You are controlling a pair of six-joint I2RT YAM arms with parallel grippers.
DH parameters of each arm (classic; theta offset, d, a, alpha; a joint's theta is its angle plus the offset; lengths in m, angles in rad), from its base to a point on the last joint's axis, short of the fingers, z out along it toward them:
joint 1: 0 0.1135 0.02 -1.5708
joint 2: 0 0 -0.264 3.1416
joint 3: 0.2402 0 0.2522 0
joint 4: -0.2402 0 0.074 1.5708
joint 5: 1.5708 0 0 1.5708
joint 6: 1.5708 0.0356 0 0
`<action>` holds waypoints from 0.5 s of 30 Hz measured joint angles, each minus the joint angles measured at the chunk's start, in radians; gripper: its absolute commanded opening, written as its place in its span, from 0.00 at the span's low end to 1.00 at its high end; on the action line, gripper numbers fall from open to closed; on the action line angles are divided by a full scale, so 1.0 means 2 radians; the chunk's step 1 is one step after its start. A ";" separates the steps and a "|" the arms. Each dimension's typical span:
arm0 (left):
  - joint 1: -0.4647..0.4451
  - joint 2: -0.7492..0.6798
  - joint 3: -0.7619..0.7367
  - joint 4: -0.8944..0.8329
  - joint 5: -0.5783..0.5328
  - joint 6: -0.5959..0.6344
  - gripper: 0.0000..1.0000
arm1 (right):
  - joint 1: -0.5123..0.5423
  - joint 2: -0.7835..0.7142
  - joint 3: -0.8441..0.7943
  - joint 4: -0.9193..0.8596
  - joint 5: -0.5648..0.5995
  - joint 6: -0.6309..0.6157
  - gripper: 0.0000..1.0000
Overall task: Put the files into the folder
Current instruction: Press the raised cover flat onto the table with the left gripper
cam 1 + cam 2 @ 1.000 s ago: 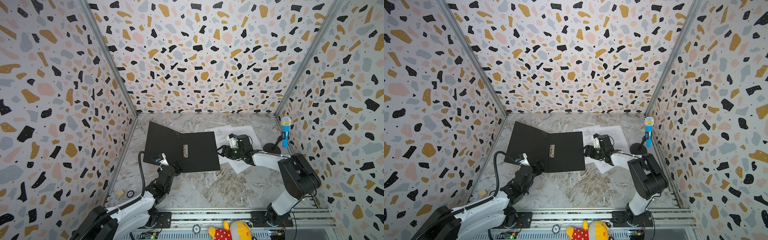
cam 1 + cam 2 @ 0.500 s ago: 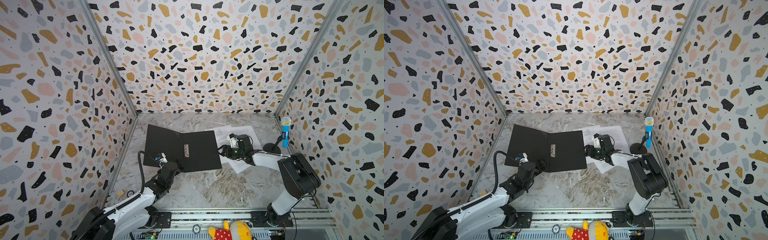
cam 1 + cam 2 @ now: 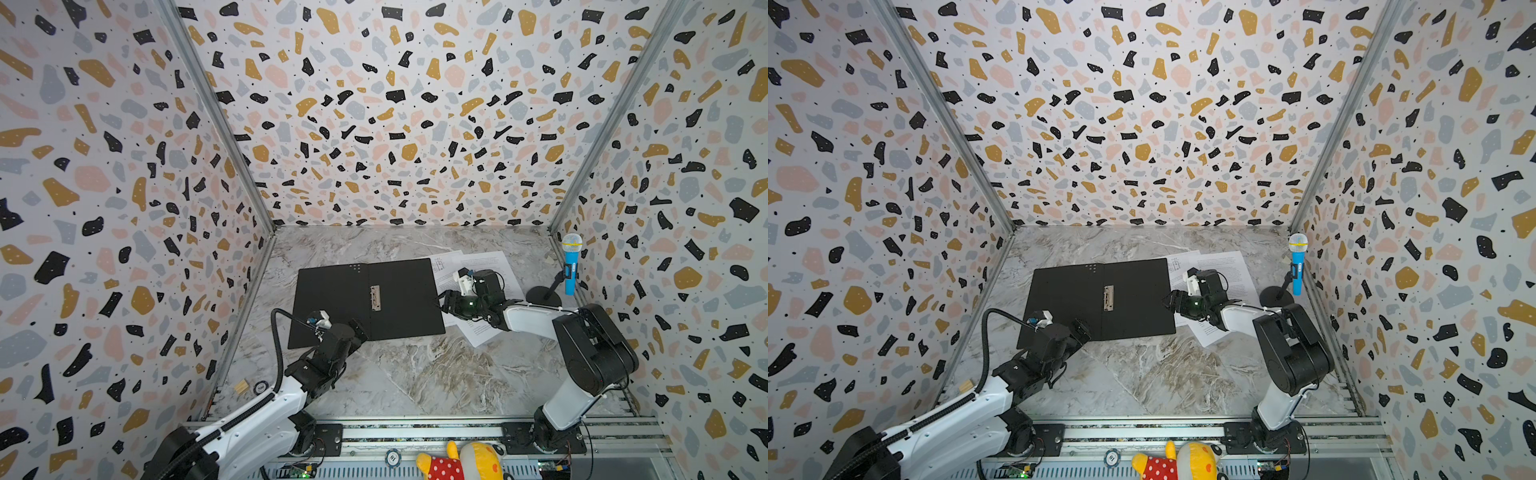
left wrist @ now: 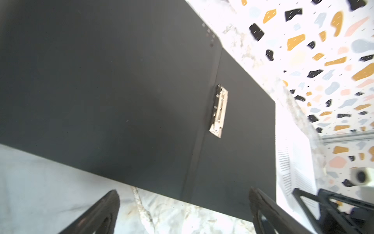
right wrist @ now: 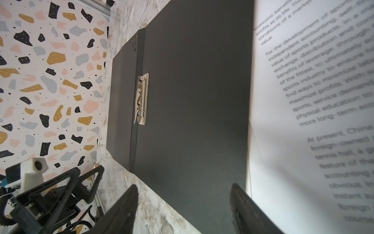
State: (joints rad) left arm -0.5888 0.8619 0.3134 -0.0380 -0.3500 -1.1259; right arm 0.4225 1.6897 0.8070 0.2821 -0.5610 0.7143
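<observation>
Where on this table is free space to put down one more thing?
Widest free marble: between the folder and the front rail. A narrower strip lies behind the folder, before the back wall. Crowded at right: files, right gripper, microphone.

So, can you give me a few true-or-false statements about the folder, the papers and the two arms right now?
The folder lies open, black inside up. True.
The papers are already in the folder. False: they lie on the table beside it.
A metal clip sits at the folder's spine. True.
The left tool grips a sheet. False: it is open and empty, at the folder's near edge.
</observation>
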 measured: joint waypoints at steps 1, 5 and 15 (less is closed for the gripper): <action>0.000 -0.007 0.002 -0.004 -0.001 -0.001 1.00 | 0.000 0.000 0.000 0.001 -0.001 0.001 0.72; 0.000 -0.033 0.006 -0.011 -0.013 -0.002 1.00 | 0.000 0.000 0.000 0.006 -0.006 0.004 0.72; 0.029 0.059 0.081 0.002 -0.011 0.072 0.97 | 0.013 0.000 0.003 0.020 -0.018 0.024 0.68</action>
State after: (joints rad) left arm -0.5308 0.9794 0.4751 -0.0330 -0.3729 -0.9829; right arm 0.4492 1.6897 0.8135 0.3222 -0.5964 0.7624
